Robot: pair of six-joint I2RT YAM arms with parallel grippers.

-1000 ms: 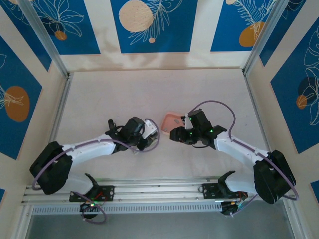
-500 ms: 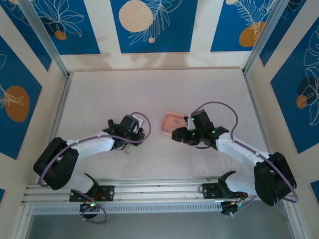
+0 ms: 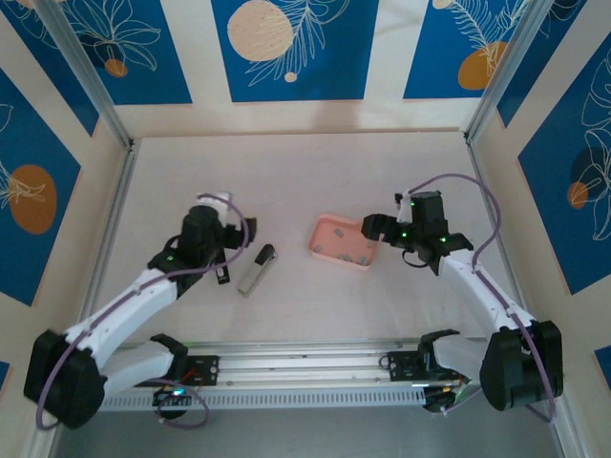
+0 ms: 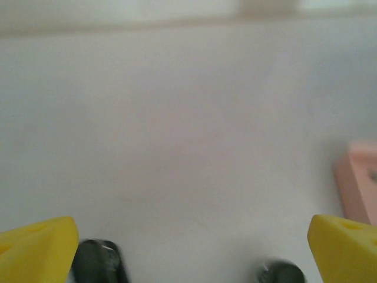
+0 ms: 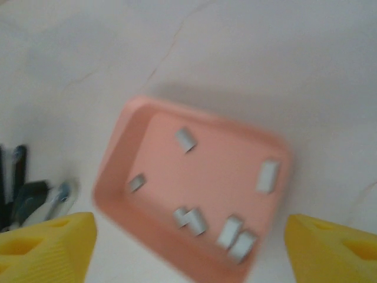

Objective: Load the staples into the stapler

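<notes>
Staples [image 5: 194, 221] in a pink tray [image 5: 224, 177] look light and brittle; pinch the long sides. Left gripper [image 4: 192, 227] and right gripper [image 5: 188, 236] gape wide, empty.

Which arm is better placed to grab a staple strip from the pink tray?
Right: the right pincer hovers open at the tray, staples straight ahead; the left pincer sits by the stapler.
</notes>
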